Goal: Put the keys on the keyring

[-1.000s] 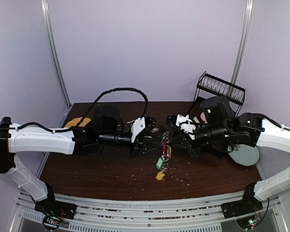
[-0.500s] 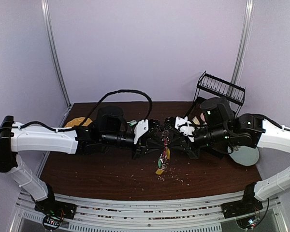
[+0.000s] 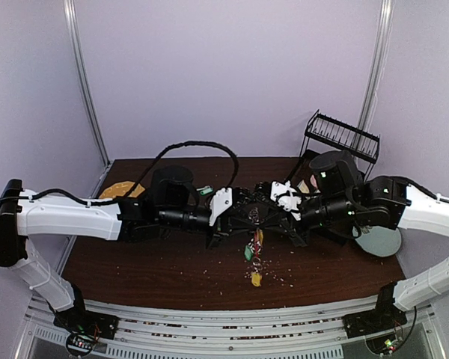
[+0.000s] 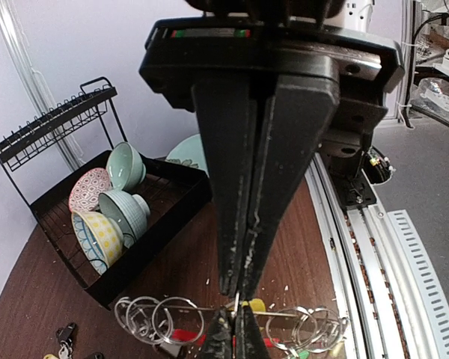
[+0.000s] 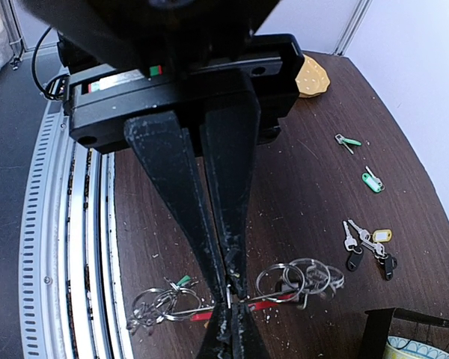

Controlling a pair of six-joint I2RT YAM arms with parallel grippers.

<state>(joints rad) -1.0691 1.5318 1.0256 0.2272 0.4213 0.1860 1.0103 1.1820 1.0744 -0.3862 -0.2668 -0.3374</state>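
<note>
Both grippers meet tip to tip above the table's middle. My left gripper (image 3: 247, 215) (image 4: 238, 294) and my right gripper (image 3: 263, 215) (image 5: 230, 288) are both shut on the thin wire of the keyring (image 4: 194, 308) (image 5: 266, 295). Several split rings hang on the wire at either side of the pinch. Its red arc (image 5: 263, 307) shows just beneath. Keys with a green tag (image 3: 250, 251) dangle below the grippers. A yellow tag (image 3: 255, 279) shows lower, toward the front edge. Loose on the table are a green-headed key (image 5: 349, 140) and a green tag (image 5: 372, 182).
A small bunch with black-headed keys and a yellow tag (image 5: 367, 243) lies at the back. A black dish rack (image 3: 343, 138) (image 4: 157, 232) holding bowls stands back right, beside a pale blue plate (image 3: 378, 239). A yellow round thing (image 3: 120, 189) lies back left. Crumbs dot the wood.
My left gripper has pushed a little to the right toward the right one. The hanging keys have swung, and the yellow tag now shows lower and slightly right.
</note>
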